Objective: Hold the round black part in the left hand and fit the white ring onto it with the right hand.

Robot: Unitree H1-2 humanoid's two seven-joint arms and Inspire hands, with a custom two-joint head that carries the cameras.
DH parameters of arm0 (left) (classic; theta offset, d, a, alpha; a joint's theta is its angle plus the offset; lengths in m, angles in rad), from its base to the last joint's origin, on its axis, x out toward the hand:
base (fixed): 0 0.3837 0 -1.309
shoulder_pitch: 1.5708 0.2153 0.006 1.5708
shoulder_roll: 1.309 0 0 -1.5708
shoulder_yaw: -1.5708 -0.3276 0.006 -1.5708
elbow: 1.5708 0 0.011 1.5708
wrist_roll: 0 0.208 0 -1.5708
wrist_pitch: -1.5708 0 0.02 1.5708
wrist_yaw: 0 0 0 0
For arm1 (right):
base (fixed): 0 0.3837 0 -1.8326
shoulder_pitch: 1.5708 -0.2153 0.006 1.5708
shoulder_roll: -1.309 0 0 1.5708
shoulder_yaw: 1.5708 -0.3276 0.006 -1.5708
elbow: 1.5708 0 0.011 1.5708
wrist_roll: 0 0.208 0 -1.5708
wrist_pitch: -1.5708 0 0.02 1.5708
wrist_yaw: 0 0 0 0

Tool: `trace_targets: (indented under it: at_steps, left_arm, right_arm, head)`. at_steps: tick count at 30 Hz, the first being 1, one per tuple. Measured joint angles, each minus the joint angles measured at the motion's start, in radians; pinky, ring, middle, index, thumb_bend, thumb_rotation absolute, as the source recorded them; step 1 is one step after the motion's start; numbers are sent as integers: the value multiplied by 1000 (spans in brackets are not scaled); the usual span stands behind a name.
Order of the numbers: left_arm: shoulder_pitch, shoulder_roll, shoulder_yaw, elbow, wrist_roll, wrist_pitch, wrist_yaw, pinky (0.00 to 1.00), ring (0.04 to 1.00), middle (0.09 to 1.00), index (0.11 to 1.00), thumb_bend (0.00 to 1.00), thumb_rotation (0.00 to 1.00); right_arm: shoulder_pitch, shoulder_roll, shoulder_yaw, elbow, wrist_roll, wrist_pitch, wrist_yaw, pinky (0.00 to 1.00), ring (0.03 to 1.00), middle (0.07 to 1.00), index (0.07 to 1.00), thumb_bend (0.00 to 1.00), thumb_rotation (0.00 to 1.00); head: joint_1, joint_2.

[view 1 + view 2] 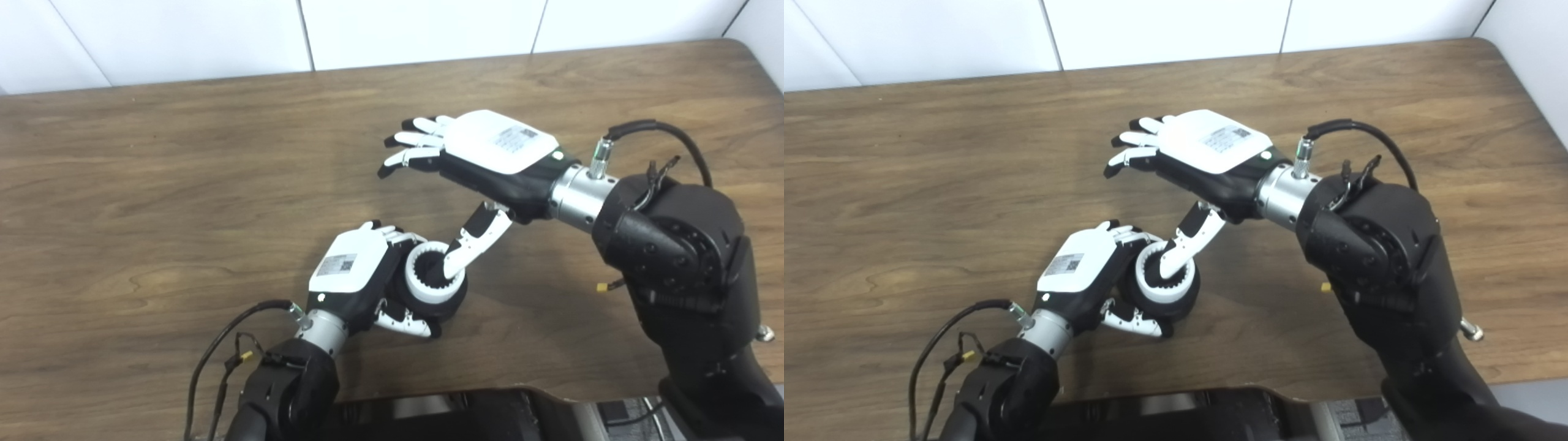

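Left hand [358, 272] — ringed black part [452, 300]

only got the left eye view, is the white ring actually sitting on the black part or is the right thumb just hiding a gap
Observer: In the right eye view, the white toothed plastic ring sits on top of the round black part, with black rim showing below and to the right of it.
Operator: right hand gripping the ring?
Observer: No. From here only the right hand's thumb reaches down across the ring's far rim. Its fingers are spread, well apart from the ring.
Operator: left hand ok
Observer: The left hand is wrapped around the black part from its left side.
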Motion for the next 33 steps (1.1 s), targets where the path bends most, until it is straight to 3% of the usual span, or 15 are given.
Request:
trace_targets:
  at_steps: [10, 11, 12, 13, 14, 19, 22, 27, 33]
  left_arm:
    - [-4, -9, -6, 2, 76, -6, 2, 919, 854, 773, 494, 523, 70]
    - [-4, -11, -6, 2, 86, -6, 1, 914, 857, 782, 570, 700, 122]
    - [-4, -12, -7, 2, 91, -5, -3, 915, 871, 805, 650, 807, 175]
    - [-5, -13, -7, 1, 101, -5, -9, 920, 880, 821, 694, 846, 209]
    - [-7, -13, -9, 1, 114, -6, -22, 923, 886, 840, 749, 883, 258]
    - [-23, -15, -24, -12, 209, -10, -80, 980, 926, 900, 855, 962, 387]
    - [-29, -31, -24, -32, 269, -9, -159, 998, 961, 936, 910, 974, 453]
    - [-54, -72, -12, -59, 367, -10, -312, 1000, 969, 949, 935, 990, 551]
    - [-47, -100, 13, -63, 404, -15, -335, 1000, 962, 947, 928, 998, 599]
  right_arm:
    - [-17, -3, -22, -5, 7, 25, 1, 1000, 1000, 951, 843, 1000, 520]
    - [-17, -4, -23, -5, 7, 26, 1, 1000, 1000, 950, 843, 1000, 523]
    - [-17, -5, -24, -5, 9, 26, 1, 1000, 1000, 948, 843, 1000, 524]
    - [-17, -6, -24, -5, 11, 26, 1, 1000, 1000, 947, 843, 1000, 525]
    - [-17, -6, -25, -5, 13, 26, 1, 1000, 1000, 947, 844, 1000, 525]
    - [-15, -11, -28, -10, 20, 29, 1, 1000, 1000, 947, 843, 1000, 509]
    - [-13, -16, -35, -13, 25, 34, 1, 1000, 1000, 944, 841, 1000, 504]
    - [4, -17, -38, -14, 32, 34, 0, 1000, 1000, 943, 835, 1000, 498]
    - [11, -20, -44, -16, 36, 35, -1, 999, 1000, 942, 832, 1000, 493]
  head:
    - [2, -2]
    - [2, -5]
    - [2, -5]
    - [2, -5]
    - [2, -5]
    - [3, -6]
    - [5, -8]
    - [6, -9]
    - [6, -9]
